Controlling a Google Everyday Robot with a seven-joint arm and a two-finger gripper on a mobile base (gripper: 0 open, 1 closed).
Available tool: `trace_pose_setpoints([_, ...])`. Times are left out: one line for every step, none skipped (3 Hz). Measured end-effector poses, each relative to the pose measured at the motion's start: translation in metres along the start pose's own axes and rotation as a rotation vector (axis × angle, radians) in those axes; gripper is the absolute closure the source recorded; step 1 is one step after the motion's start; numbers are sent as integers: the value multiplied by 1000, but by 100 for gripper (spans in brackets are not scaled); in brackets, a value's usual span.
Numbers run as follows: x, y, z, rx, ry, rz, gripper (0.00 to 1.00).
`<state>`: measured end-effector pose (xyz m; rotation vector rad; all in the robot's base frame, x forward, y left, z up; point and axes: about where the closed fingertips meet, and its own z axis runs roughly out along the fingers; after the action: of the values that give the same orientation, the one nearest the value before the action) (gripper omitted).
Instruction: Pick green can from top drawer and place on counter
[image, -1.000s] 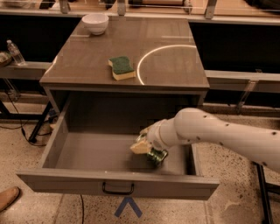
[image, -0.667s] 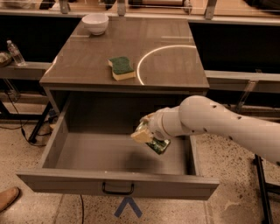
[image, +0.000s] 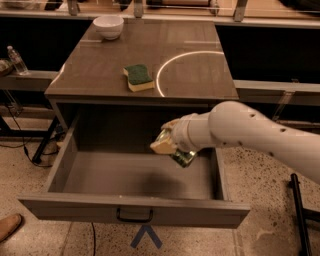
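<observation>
Gripper (image: 167, 142) is clamped on the green can (image: 183, 157) and has lifted it off the top drawer (image: 75, 207) floor, now mid-air; counter (image: 95, 75) drop-off comes next, I reckon.

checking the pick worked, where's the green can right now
In the camera view the green can is in the gripper, raised off the open top drawer's floor at image right, below the counter's front edge.
</observation>
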<state>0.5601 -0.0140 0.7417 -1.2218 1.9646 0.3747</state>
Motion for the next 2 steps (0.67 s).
trace_pose_setpoints([-44,-38,-47,86,-57,-46,100])
trace_pose_setpoints([-89,-67,-95,153,-80,-76,100])
